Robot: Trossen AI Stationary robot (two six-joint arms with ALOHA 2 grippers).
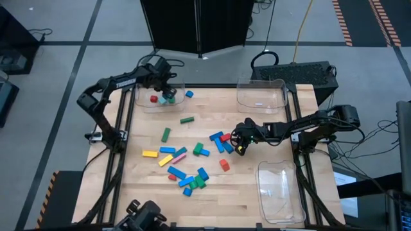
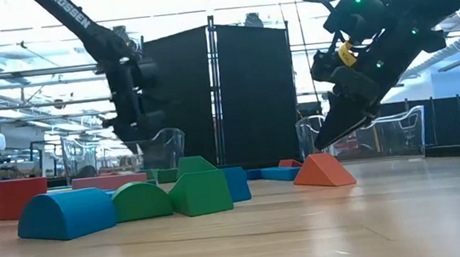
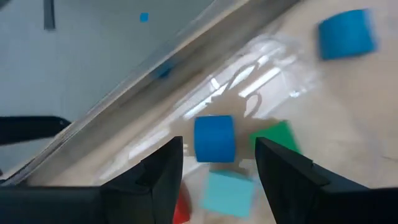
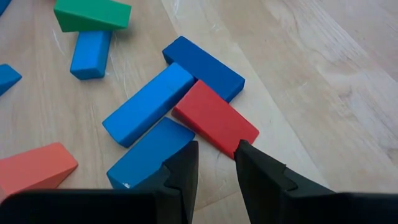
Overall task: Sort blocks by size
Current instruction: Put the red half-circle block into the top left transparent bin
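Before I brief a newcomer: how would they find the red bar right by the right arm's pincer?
Start at the right pincer, hovering over the wooden table right of centre. Just ahead of its tips lies a tight cluster of blue bars. The red bar is the only red piece among them, a flat slab wedged against the blue ones.

table (image 1: pixel 270 128): pale wood | on it: blocks (image 1: pixel 192 160) (scattered), clear trays (image 1: pixel 280 190)

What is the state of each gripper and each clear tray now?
left gripper: open, empty, over the far-left tray.
right gripper: open slightly, empty, above the red block.
far-left tray: holds a few small blocks.
far-right tray: empty.
near-right tray: empty.
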